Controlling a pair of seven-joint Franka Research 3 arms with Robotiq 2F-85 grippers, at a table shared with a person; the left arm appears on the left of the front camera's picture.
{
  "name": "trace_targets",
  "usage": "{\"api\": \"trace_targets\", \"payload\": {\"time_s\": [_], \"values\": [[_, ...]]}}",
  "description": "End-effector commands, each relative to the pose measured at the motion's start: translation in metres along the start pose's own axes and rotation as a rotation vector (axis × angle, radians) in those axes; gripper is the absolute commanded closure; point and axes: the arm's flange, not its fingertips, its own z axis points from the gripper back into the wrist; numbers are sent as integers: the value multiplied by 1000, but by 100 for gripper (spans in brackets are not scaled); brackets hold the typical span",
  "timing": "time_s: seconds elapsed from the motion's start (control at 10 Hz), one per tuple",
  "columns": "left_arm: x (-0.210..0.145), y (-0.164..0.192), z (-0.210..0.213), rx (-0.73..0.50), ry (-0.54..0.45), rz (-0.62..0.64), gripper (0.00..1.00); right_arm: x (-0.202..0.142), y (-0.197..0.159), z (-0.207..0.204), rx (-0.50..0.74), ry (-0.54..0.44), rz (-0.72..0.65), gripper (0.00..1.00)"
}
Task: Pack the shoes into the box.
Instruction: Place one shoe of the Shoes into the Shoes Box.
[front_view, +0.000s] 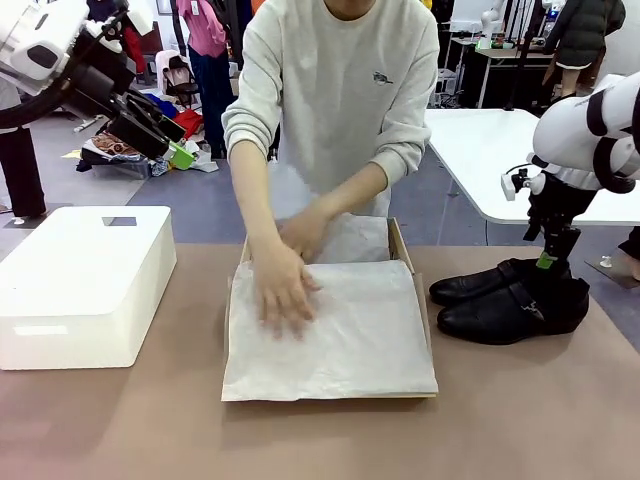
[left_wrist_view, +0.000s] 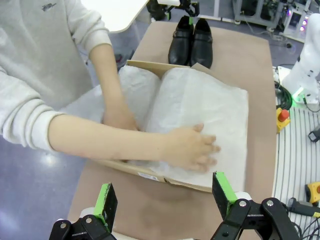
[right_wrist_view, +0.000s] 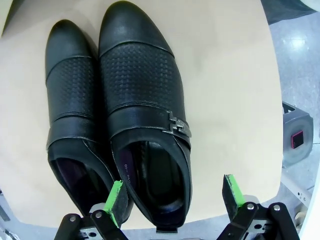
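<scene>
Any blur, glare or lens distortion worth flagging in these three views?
Front view: even light, the person's hand on the tissue paper looks slightly motion-blurred. Left wrist view: wide-angle lens bends the table edges; light spots on the floor. Right wrist view: shoes sharp, soft sheen on the toes, no harsh glare.

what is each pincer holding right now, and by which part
Nothing. The right pincer hangs open at the heel end of the glossy black leather shoes; the left pincer is open in the air.
</scene>
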Motion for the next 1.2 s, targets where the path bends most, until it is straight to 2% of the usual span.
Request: {"api": "trace_targets", "payload": {"time_s": [0.0, 1.1], "values": [[0, 1, 1, -9, -18, -1, 0, -3, -13, 3, 10, -13, 15, 0], [0, 1, 1, -9, -18, -1, 0, -8, -30, -32, 60, 6, 11, 0]]}}
